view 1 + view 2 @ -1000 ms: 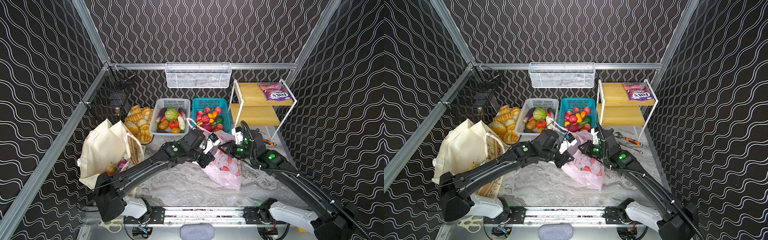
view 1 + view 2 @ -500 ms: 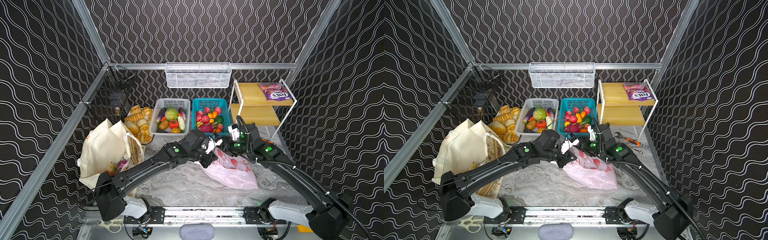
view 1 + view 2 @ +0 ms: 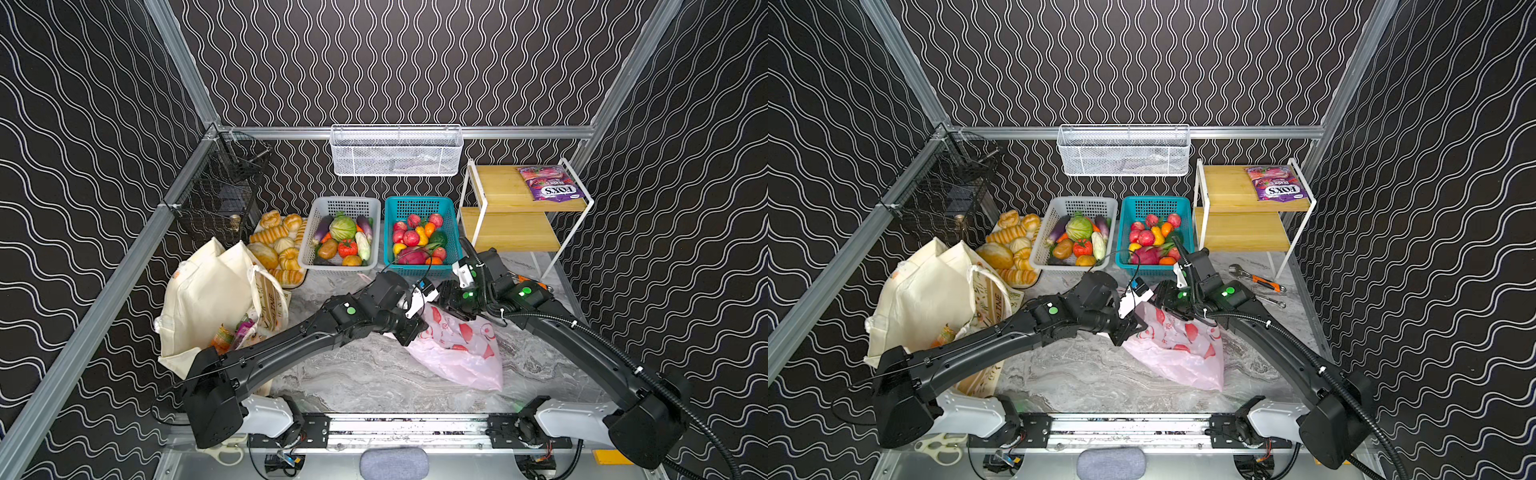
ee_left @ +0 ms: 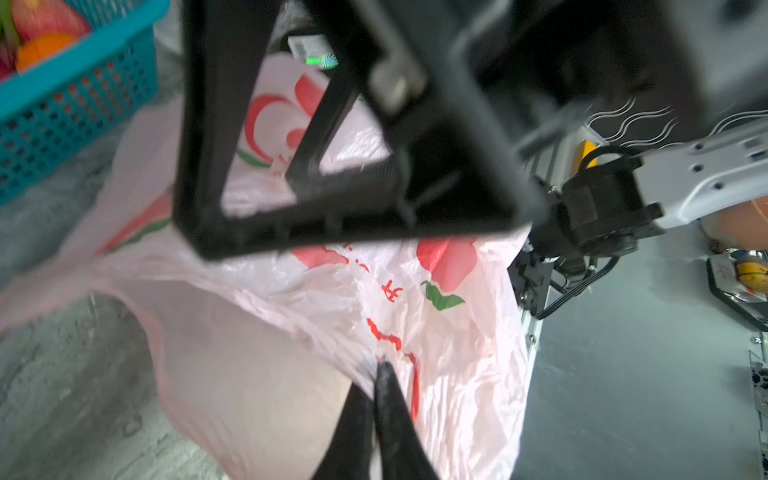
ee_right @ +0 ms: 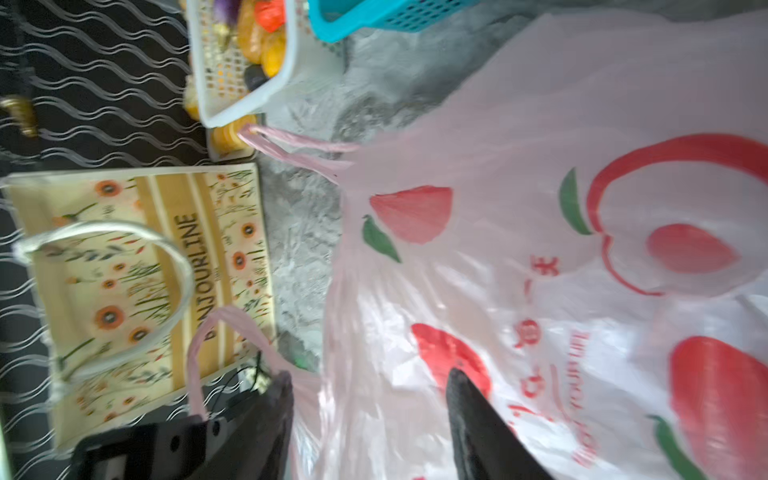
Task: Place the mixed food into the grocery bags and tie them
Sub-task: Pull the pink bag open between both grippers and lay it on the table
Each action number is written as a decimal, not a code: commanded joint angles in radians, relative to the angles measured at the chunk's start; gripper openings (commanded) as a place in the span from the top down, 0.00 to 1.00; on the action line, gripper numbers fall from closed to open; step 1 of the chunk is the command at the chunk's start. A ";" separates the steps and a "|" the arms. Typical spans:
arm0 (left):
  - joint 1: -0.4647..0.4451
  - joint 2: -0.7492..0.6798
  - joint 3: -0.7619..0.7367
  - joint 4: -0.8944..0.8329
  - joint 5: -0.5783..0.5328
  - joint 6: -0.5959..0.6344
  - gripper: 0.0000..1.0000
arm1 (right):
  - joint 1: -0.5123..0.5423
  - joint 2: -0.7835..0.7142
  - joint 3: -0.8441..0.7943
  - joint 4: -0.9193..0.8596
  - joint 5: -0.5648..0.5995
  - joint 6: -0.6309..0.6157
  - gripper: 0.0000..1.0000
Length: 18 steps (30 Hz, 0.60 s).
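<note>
Pink plastic bag [image 3: 457,353] hangs held up over the marble desk [image 3: 353,374] just right of centre in both top views. The left end effector [image 4: 379,368] is pinched shut on a fold of its film, and the right end effector [image 5: 370,374] is poised over it, jaws apart, holding nothing. To spread the mouth well, the right one probably needs a single layer of the opposite rim beside the loop handle [image 5: 216,328], then a gentle pull so the thin film neither tears nor slips.

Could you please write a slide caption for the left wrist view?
Left claw pinching a fold of the pink plastic bag near the teal basket.
</note>
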 commanded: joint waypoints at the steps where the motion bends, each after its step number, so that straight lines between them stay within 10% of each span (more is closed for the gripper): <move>1: 0.000 -0.015 -0.042 0.044 0.014 -0.067 0.78 | -0.002 0.009 -0.029 -0.026 0.037 -0.002 0.40; 9: 0.001 -0.169 -0.102 0.036 -0.129 -0.203 0.47 | 0.031 0.002 -0.063 -0.033 0.041 0.023 0.39; 18: 0.136 -0.230 0.093 -0.197 -0.345 -0.212 0.50 | 0.227 0.152 0.057 -0.149 0.302 0.072 0.37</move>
